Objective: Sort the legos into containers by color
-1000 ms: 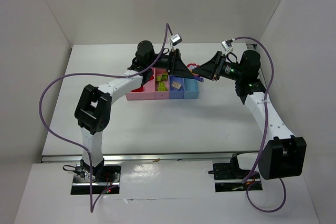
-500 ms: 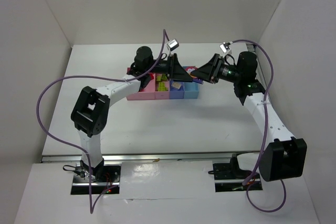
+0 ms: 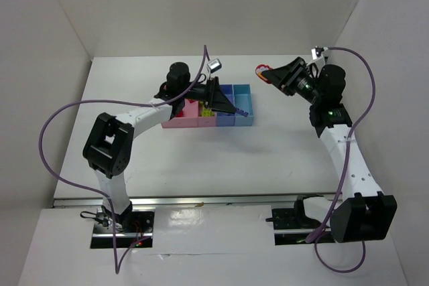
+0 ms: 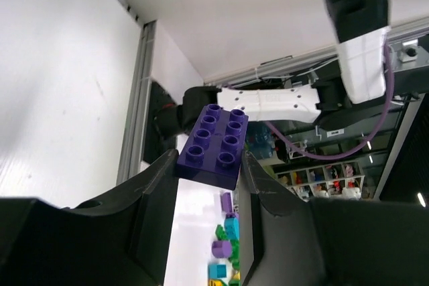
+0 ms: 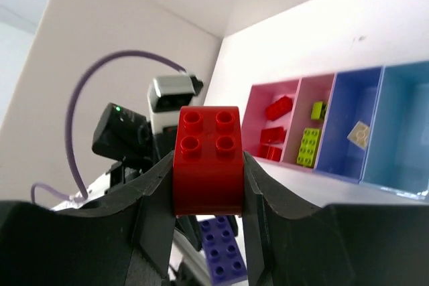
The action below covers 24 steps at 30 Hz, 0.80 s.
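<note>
My left gripper [image 3: 228, 105] hovers over the row of bins [image 3: 244, 106] and is shut on a dark blue-purple eight-stud brick [image 4: 214, 144]. My right gripper [image 3: 266, 74] is raised to the right of the bins and is shut on a red four-stud brick [image 5: 206, 159], which also shows in the top view [image 3: 261, 71]. In the right wrist view the first pink bin [image 5: 258, 98] holds red bricks [image 5: 278, 107]. The second pink bin [image 5: 328, 85] holds lime green bricks [image 5: 308, 147]. The periwinkle bin [image 5: 342, 159] holds a cream brick [image 5: 358, 134]. The light blue bin [image 5: 402, 132] looks empty.
White walls enclose the table [image 3: 221, 159] on the left, back and right. Purple cables [image 3: 67, 108] loop off both arms. The left arm's camera housing [image 5: 173, 90] stands just behind the red brick in the right wrist view.
The two grippers, close together over the bins before, have drawn apart. The right one has moved up and right with the red brick. The left one has shifted slightly left with the dark blue brick.
</note>
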Each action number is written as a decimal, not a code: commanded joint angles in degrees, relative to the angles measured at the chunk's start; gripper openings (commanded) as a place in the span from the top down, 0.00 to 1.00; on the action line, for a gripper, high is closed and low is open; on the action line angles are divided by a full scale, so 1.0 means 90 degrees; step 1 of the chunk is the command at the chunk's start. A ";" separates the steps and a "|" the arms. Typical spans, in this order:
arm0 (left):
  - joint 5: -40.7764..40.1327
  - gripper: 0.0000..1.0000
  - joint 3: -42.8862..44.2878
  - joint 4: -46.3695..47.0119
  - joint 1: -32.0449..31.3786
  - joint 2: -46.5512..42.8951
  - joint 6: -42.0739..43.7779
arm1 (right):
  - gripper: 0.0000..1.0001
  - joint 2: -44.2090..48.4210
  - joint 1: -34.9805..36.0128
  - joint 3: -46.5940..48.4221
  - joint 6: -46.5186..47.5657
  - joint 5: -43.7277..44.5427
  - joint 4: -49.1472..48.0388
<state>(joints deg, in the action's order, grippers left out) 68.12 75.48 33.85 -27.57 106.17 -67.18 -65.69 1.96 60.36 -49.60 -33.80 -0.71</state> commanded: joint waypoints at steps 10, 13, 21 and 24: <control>-0.1139 1.00 0.1396 -0.5366 0.1156 -0.0809 0.3331 | 0.82 -0.0658 0.0318 0.0812 0.0861 0.0688 0.0905; -0.1825 1.00 0.1438 -0.6268 0.1878 -0.1170 0.3587 | 0.82 -0.1359 0.0932 0.1571 0.1565 0.1216 0.1552; -0.4295 1.00 0.1389 -0.7159 0.2721 -0.2655 0.3471 | 0.82 -0.3353 0.2369 0.2980 0.2337 0.1451 0.1944; -0.4356 1.00 0.1388 -0.7159 0.2936 -0.2910 0.3411 | 0.82 -0.4407 0.2994 0.3964 0.2852 0.1694 0.2470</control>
<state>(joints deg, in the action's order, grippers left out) 34.35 86.52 -27.94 -2.74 82.08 -36.36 -99.50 24.64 89.41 -30.17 -21.10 17.30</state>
